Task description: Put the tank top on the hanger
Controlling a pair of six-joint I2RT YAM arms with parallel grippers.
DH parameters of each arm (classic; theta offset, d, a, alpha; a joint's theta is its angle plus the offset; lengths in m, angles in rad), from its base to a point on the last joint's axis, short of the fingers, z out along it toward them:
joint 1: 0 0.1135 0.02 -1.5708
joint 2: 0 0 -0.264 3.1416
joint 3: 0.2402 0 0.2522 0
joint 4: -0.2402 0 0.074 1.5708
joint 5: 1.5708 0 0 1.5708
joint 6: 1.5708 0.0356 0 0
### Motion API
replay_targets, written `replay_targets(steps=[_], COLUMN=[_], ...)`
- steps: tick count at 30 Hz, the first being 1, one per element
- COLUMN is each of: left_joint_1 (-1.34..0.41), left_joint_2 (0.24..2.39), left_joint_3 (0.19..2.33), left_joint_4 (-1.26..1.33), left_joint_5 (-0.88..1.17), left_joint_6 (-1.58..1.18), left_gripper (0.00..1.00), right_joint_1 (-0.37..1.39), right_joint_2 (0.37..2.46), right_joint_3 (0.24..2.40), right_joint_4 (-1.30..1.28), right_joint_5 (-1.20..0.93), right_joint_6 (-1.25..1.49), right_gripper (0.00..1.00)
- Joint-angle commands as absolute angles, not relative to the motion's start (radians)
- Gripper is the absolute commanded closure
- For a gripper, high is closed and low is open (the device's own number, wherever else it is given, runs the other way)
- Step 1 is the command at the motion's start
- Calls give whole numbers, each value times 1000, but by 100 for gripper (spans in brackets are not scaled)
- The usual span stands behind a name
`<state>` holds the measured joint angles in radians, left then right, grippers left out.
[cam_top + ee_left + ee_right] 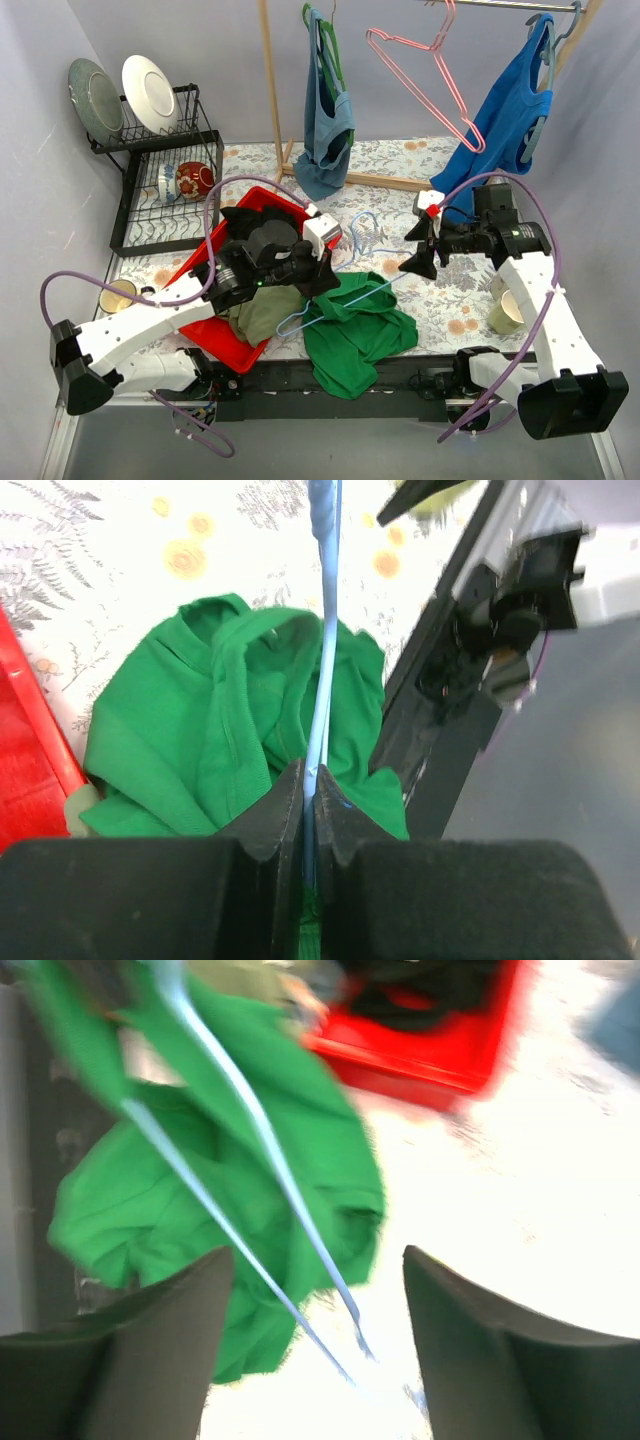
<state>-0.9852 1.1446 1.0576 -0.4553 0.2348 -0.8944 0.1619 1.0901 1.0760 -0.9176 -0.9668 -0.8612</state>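
The bright green tank top (355, 335) lies crumpled on the table's near edge, between the arms. My left gripper (322, 288) is shut on the light-blue hanger (350, 300) and holds it tilted over the top. In the left wrist view the jaws (310, 780) pinch the hanger wire (325, 660) above the tank top (200, 750). My right gripper (415, 248) is open and empty, just right of the hanger's far end. In the right wrist view, which is blurred, the hanger wires (270, 1150) cross the tank top (140, 1210) ahead of the open gripper (318, 1255).
A red tray (215, 345) at the left holds dark clothes and an olive garment (262, 310). A dish rack (165, 190) stands at the back left. A pink hanger (420, 70), a blue top (505, 115) and a grey-blue garment (328, 120) hang behind. Cups (118, 295) (510, 310) stand at both sides.
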Motion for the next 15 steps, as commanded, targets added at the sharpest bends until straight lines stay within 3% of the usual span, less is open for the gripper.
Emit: replay_targets(steps=[1, 4, 9, 15], left_joint_1=[-985, -985, -983, -983], left_joint_2=[1046, 1026, 1006, 986], left_joint_3=[991, 965, 945, 934], left_joint_4=[-365, -359, -344, -299], left_joint_5=[127, 91, 58, 14], left_joint_6=[-1008, -1049, -1098, -1146], left_gripper=[100, 100, 100, 100], right_joint_1=[135, 132, 135, 247], right_joint_2=[973, 910, 890, 873], right_joint_3=[1129, 1117, 979, 761], right_joint_4=[-690, -680, -804, -698], right_joint_5=[-712, -680, -839, -666], right_joint_6=[-603, -578, -687, -762], right_gripper=[15, 13, 19, 21])
